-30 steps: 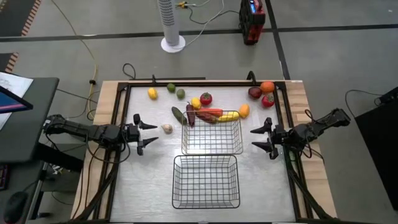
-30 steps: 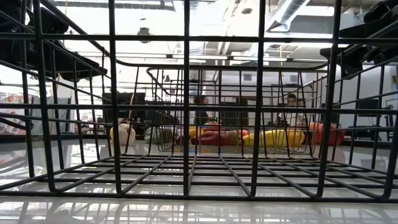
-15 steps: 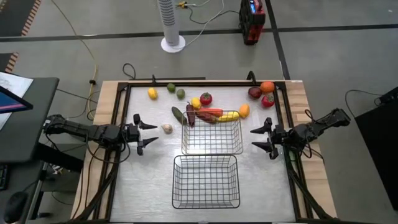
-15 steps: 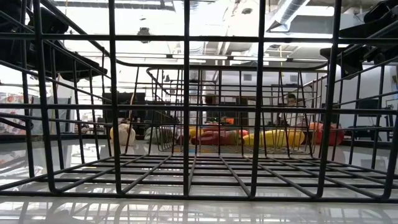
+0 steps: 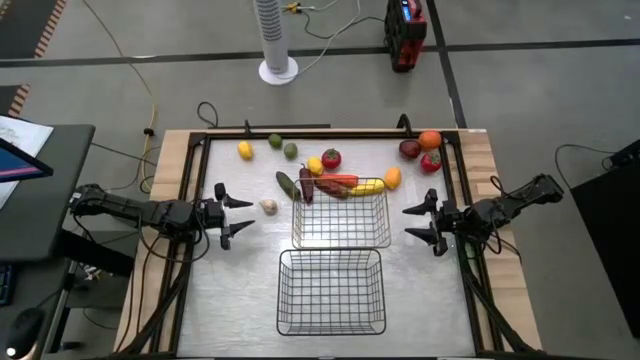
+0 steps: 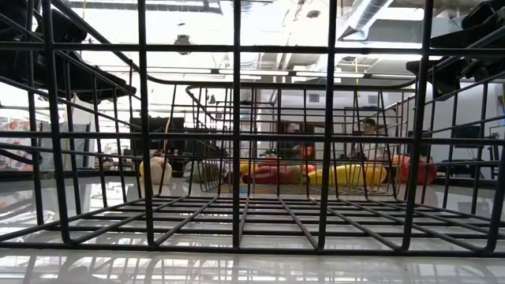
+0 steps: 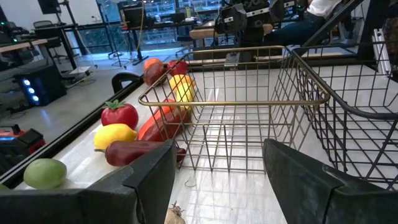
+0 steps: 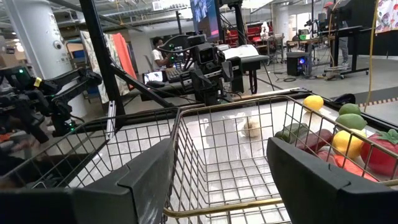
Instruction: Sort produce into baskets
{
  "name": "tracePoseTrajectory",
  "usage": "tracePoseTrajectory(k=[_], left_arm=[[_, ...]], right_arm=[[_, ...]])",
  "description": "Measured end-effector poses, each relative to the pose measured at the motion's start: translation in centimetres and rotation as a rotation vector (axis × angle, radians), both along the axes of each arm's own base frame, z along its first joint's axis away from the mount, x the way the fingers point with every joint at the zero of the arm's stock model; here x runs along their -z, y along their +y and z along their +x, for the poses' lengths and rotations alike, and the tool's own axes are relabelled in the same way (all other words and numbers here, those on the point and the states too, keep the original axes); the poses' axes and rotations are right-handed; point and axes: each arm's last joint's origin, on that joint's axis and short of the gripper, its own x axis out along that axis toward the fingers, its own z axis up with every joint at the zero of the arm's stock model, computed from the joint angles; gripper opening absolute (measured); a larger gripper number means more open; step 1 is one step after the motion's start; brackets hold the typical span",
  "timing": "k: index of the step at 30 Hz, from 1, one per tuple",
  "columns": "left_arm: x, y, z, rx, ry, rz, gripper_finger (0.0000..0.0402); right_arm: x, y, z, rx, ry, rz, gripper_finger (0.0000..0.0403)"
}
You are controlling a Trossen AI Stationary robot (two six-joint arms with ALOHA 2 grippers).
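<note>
the near basket (image 5: 331, 291) sits in the lower middle of the high view and holds nothing. the far basket (image 5: 341, 214) lies just above it in the frame, also bare inside. at mid-height the left gripper (image 5: 230, 214) waits at the left of the table (image 5: 240, 300) and the right gripper (image 5: 423, 222) at the right, each pointing inward at the baskets with jaws apart and nothing between them.

past the far basket, in the upper middle of the frame, the produce lies loose on the table: garlic (image 5: 268, 206) nearest the left gripper, a cucumber (image 5: 287, 184), a dark eggplant (image 5: 306, 184), a red pepper (image 5: 338, 181) and what looks like a banana (image 5: 367, 187) touching the basket's far rim, though that spot is crowded. farther up are a tomato (image 5: 331, 158), a lemon (image 5: 245, 150), two limes (image 5: 282, 145) and, at the upper right, an apple (image 5: 409, 149) beside an orange (image 5: 429, 139).

so sorting has not begun, as i judge it: every piece is left to place.

against the earlier frames nothing on the table has shifted and both arms hold the same pose.
</note>
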Motion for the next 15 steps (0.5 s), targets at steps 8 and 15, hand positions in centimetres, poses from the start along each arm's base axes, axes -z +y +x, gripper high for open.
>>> tracePoseTrajectory(k=[8,15], left_arm=[[0.0,0.0,0.0,0.0,0.0,0.0,0.023],[-0.08,0.0,0.01,0.001,-0.008,0.003,0.023]], right_arm=[[0.0,0.0,0.0,0.0,0.0,0.0,0.0285],[0.0,0.0,0.0,0.0,0.0,0.0,0.0285]])
